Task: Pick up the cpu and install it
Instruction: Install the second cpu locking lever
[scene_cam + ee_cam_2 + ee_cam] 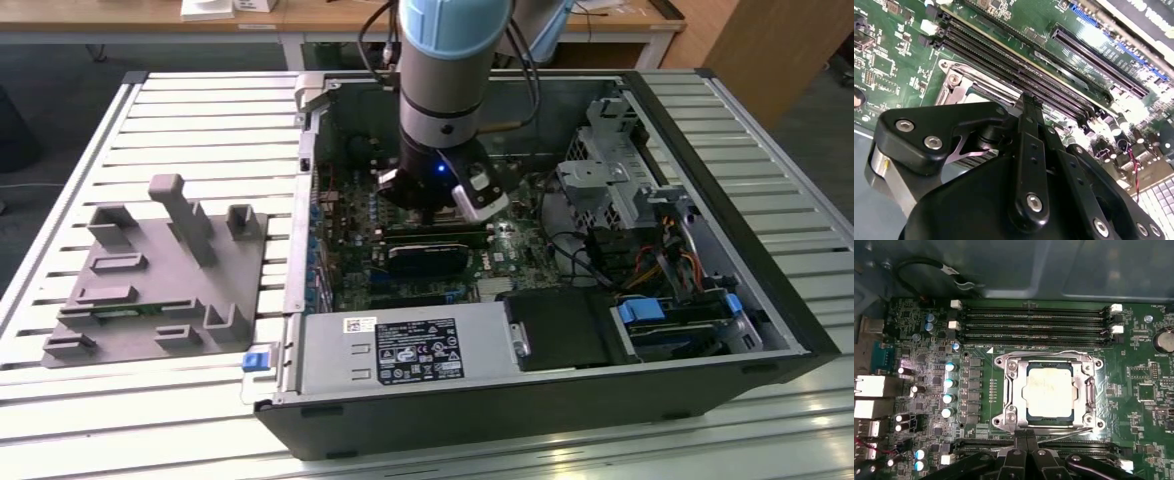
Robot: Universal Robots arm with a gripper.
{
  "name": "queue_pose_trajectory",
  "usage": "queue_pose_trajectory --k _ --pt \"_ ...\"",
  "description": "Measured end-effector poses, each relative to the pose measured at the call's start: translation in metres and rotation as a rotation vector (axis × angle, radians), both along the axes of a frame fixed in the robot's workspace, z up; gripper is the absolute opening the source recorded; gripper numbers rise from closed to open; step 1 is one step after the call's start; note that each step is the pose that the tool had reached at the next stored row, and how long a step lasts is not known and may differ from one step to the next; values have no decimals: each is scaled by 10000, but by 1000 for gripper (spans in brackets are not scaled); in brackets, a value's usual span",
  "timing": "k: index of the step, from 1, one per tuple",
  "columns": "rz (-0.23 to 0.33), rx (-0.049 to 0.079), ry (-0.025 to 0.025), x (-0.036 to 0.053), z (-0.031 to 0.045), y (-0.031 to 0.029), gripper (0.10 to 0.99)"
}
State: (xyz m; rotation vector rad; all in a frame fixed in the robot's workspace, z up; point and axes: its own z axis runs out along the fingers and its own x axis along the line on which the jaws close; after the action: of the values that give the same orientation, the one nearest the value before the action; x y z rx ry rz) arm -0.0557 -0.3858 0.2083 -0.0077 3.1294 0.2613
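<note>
Cpu point(1049, 391) sits in socket point(1009, 390), beside tool point(1026, 452).

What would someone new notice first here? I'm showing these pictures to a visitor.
First, the robot arm reaching down into the open computer case on the slatted table. Then the cpu, already sitting in its metal-framed socket, with the gripper just beside it. A grey plastic tray lies at the exterior view's left.
</note>
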Motion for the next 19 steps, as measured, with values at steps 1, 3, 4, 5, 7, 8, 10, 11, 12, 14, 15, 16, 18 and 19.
queue_pose_trajectory --k 1,3,4,5,7,8,10,11,12,14,15,16,18,19 --pt "-2 26 2 -2 -3 -3 106" --pt "-2 118 0 -2 -12 -17 106" --pt "-2 164 0 -4 -14 -27 106" --pt "-2 203 0 -5 -16 -37 106" --pt "-3 254 0 -9 -19 -51 106" --pt "-2 284 0 -13 -20 -56 106" --pt "-1 355 0 -25 -21 -69 106" --pt "-1 391 1 -30 -22 -76 106" --pt "-2 429 0 -37 -22 -81 106" --pt "-2 512 0 -52 -23 -94 106" --pt "-1 553 1 -59 -25 -102 106" --pt "-1 588 0 -66 -27 -109 106" --pt "-3 652 -2 -86 -35 -119 106" --pt "-2 689 -3 -98 -38 -124 106"
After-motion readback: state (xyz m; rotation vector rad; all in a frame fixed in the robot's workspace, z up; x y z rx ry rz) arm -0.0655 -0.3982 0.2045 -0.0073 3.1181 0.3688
